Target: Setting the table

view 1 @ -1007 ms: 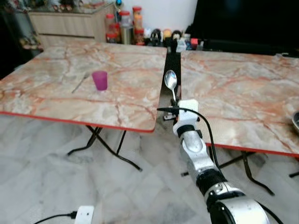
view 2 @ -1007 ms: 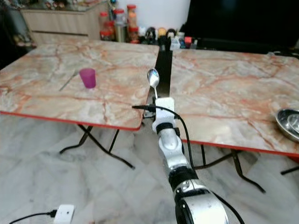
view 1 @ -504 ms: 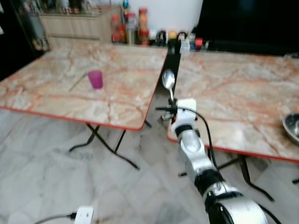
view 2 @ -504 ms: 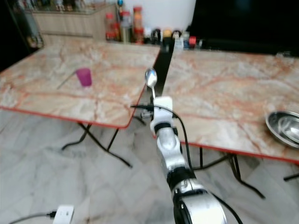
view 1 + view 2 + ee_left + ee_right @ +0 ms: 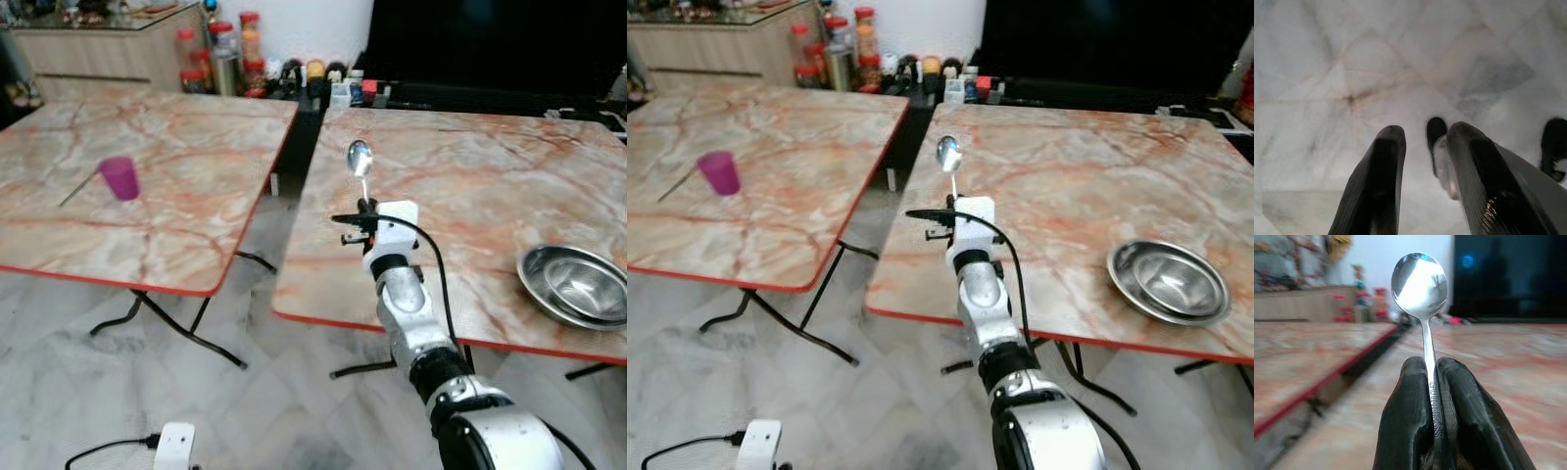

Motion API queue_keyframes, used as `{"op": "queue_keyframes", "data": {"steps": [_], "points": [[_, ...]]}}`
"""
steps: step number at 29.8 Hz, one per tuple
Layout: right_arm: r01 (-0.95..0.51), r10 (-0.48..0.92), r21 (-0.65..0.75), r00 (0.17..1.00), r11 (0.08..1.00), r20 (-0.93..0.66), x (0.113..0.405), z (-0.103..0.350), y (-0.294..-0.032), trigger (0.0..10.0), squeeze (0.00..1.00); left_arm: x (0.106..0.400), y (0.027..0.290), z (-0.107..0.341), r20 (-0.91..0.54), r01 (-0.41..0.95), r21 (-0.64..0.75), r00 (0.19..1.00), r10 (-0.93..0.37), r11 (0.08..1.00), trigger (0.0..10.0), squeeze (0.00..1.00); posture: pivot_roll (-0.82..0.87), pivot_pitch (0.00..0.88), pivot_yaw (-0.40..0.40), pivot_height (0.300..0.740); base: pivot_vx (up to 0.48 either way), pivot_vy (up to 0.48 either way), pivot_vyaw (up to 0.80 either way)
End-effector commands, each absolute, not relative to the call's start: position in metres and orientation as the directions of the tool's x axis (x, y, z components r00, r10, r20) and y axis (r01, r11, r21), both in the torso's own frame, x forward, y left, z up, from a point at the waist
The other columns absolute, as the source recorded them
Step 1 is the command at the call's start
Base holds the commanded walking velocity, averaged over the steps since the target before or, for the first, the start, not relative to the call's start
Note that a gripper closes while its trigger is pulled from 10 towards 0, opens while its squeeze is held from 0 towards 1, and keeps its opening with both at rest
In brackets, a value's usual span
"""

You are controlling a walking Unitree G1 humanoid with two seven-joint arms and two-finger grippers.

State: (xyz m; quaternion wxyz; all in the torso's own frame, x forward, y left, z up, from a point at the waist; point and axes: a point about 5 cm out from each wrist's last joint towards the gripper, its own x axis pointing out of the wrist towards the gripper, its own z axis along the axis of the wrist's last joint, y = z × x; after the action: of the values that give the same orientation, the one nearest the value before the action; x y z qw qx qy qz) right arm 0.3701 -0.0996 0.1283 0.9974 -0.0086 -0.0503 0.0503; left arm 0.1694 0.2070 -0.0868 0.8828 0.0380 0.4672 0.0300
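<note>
My right gripper [image 5: 367, 205] is shut on a metal spoon [image 5: 360, 163], holding it upright by the handle with the bowl up. It hovers above the near left part of the right marble table [image 5: 470, 186]. The right wrist view has the spoon [image 5: 1421, 289] pinched between both black fingers [image 5: 1405, 426]. A steel bowl [image 5: 574, 285] sits near that table's front right edge. On the left marble table [image 5: 186, 186] stands a purple cup [image 5: 120, 178] with a thin utensil [image 5: 78, 186] beside it. The left gripper [image 5: 1422, 147] hangs over the floor, open and holding nothing.
A dark gap separates the two tables. Jars and bottles [image 5: 230, 59] line the back by a wooden cabinet [image 5: 98, 49]. My left gripper's white housing with a cable [image 5: 171, 446] hangs over the marble floor. A dark screen [image 5: 490, 44] stands behind the right table.
The camera has turned right, so the tables slid left in view and the steel bowl came fully into sight. The right gripper now holds the spoon over the right table.
</note>
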Motion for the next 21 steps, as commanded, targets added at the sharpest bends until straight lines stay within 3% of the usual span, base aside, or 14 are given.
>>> {"op": "queue_keyframes", "data": {"steps": [1,21], "points": [[-0.081,0.080,0.003,0.992,0.997,0.096,0.3708,0.1282,-0.1042,10.0,0.00,0.1675,0.2014,-0.0886,-0.828,0.001,0.088,0.556,0.072,0.996,10.0,0.00,0.03,0.000,-0.004,0.740,0.000,-0.480,-0.80],[-0.090,0.090,-0.006,0.991,0.996,0.101,0.3694,0.1273,-0.1029,10.0,0.00,0.1672,0.2013,-0.0888,-0.829,-0.007,0.087,0.554,0.076,0.996,10.0,0.00,0.02,0.000,0.004,0.740,0.000,-0.480,0.00]]}}
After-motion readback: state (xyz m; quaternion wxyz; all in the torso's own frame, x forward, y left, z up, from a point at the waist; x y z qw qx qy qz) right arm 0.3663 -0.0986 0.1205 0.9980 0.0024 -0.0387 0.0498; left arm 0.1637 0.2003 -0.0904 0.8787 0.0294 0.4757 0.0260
